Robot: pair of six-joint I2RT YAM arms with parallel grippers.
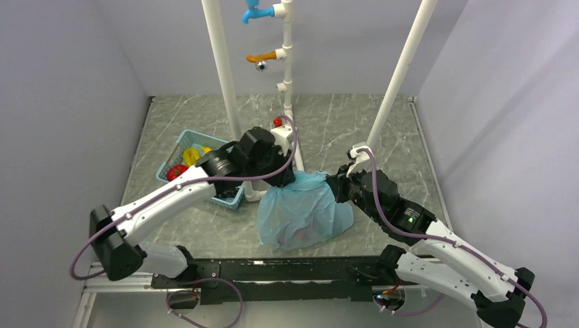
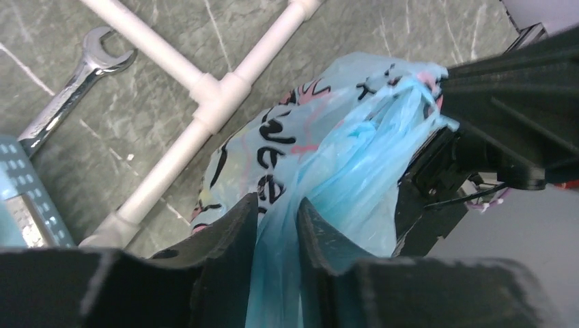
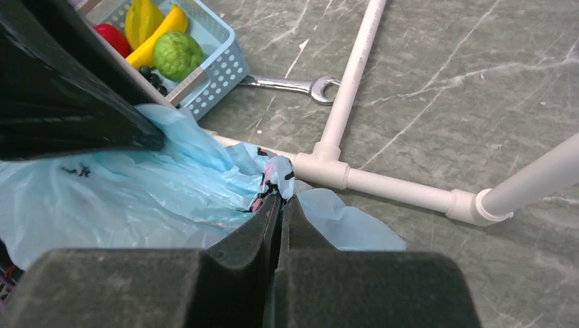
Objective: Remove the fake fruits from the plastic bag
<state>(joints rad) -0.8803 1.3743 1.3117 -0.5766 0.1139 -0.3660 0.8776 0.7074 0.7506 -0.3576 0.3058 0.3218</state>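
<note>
The light-blue plastic bag (image 1: 304, 212) hangs bulging in the middle of the table, held up by both grippers at its top edge. My left gripper (image 1: 285, 176) is shut on a bunched blue fold of the bag (image 2: 321, 171), its left upper side. My right gripper (image 1: 336, 186) is shut on the bag's printed rim (image 3: 276, 179), the right upper side. The bag's "Sweet" lettering shows in the left wrist view. The fake fruits inside the bag are hidden; only a faint pink shade shows through its lower part.
A blue basket (image 1: 179, 147) stands left of the bag with a yellow banana (image 3: 162, 33), a green fruit (image 3: 177, 55), a red fruit (image 3: 113, 37) and black grapes. A white pipe frame (image 3: 355, 174) and a steel wrench (image 3: 293, 85) lie behind the bag.
</note>
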